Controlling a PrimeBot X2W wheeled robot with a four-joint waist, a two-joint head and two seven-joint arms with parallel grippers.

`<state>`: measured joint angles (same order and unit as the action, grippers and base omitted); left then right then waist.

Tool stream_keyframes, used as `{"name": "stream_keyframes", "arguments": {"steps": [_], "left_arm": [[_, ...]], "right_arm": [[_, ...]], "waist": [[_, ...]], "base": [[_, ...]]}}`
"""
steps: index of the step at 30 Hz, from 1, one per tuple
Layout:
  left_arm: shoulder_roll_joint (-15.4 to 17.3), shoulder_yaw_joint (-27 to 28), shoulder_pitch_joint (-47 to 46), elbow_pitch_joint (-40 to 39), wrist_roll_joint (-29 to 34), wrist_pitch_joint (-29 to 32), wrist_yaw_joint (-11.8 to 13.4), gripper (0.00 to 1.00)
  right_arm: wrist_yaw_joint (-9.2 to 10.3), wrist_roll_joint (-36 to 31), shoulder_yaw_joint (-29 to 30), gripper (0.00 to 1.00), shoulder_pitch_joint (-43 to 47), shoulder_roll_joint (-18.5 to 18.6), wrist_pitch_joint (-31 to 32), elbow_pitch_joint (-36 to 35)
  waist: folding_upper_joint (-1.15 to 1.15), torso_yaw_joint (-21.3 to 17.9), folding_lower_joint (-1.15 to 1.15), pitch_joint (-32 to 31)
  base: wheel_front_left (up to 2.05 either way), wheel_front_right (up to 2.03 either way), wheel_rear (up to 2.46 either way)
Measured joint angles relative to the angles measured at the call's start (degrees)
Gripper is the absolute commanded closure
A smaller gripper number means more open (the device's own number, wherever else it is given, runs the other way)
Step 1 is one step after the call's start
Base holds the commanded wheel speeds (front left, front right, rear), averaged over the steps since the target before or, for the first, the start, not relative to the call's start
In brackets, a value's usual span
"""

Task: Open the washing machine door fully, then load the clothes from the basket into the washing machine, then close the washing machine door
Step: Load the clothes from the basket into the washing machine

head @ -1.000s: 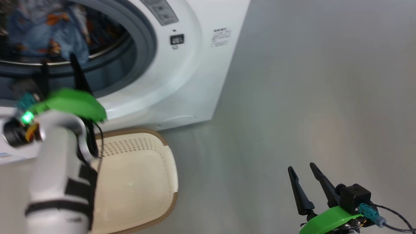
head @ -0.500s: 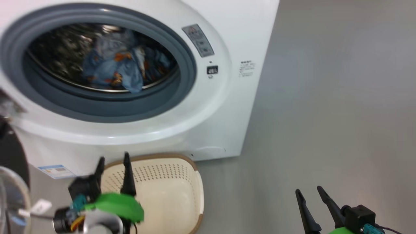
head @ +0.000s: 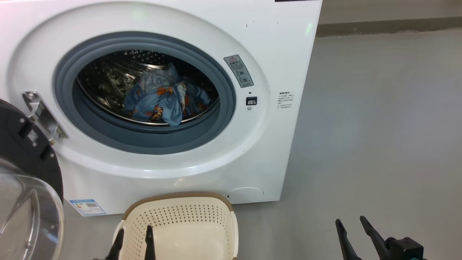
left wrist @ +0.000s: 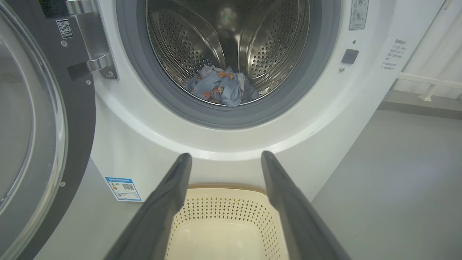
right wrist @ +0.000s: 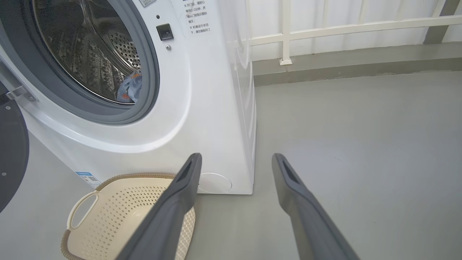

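Observation:
The washing machine (head: pixel 278 54) stands with its door (head: pixel 21 151) swung wide open to the left, black ring and glass bowl facing me. The light-blue printed clothes (head: pixel 158 103) lie in a heap inside the steel drum, also seen as clothes (left wrist: pixel 220 86) and clothes (right wrist: pixel 130 88). The cream basket (head: pixel 180 198) sits on the floor in front of the machine and looks empty. My left gripper (head: pixel 133 231) hangs open over the basket (left wrist: pixel 223 213), holding nothing. My right gripper (head: pixel 349 219) is open over bare floor, right of the basket (right wrist: pixel 119 206).
Grey floor (head: pixel 379 144) stretches to the right of the machine. A white railing (right wrist: pixel 285 32) and a low kerb run behind it. The open door (left wrist: pixel 77 119) juts out on the left. A small blue label (head: pixel 87 206) marks the machine's lower front.
My left gripper has drawn back from the drum opening and now hangs over the basket. The head camera has pulled back and shifted, so the whole machine front now shows.

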<state>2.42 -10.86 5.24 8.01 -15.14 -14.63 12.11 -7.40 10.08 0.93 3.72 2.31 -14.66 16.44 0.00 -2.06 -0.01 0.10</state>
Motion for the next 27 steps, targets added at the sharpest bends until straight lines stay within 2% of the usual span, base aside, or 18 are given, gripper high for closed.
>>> {"name": "stream_keyframes", "arguments": {"steps": [11, 27], "left_arm": [[0.19, 0.52, 4.26, -2.47, 0.45, 0.0, 1.24, 0.0], [0.2, 0.29, 4.25, -2.55, 2.27, 0.0, 0.8, 0.0]], "right_arm": [[0.0, -0.42, 1.38, 0.0, 1.28, -0.04, 0.0, -0.78], [0.0, -0.33, 0.75, 0.0, 1.25, -0.05, 0.0, -0.92]], "waist": [[0.0, 1.3, 0.0, -1.26], [0.0, 1.92, 0.0, -0.92]], "base": [[0.0, 0.0, 0.0], [0.0, 0.0, 0.0]]}}
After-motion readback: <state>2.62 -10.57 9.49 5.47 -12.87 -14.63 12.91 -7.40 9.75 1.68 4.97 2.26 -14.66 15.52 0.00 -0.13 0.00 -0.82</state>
